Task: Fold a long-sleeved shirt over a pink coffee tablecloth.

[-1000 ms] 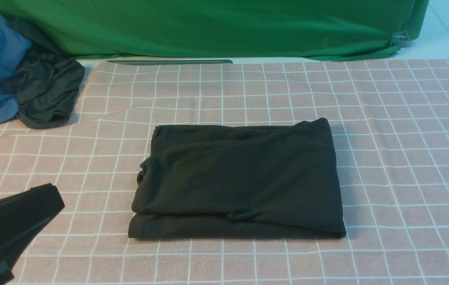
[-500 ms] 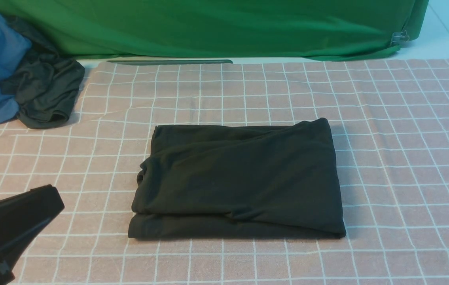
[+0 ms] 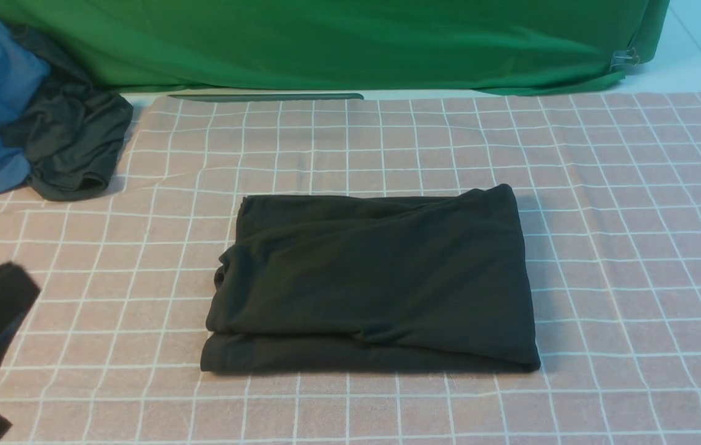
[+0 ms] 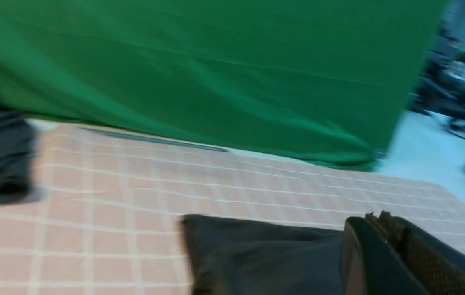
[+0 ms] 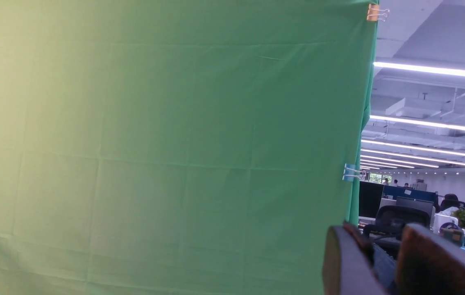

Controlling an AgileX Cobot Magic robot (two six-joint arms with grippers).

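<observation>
Evidently idle: left gripper (image 4: pixel 384 223) jaws together, nothing between; right gripper (image 5: pixel 384 250) jaws parted, empty, raised before green fabric (image 5: pixel 154 123). Long-sleeved shirt (image 3: pixel 375 278) lies folded mid-way on pink coffee tablecloth (image 3: pixel 665 259), likely light, limp, prone to slumping; best pinched at both near corners, all layers together.

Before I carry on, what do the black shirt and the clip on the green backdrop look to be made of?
Shirt: probably soft matte knit, judging by its rounded folds and lack of shine. Lower clip: likely metal, blue-coated body, with thin shiny wire handles.
</observation>
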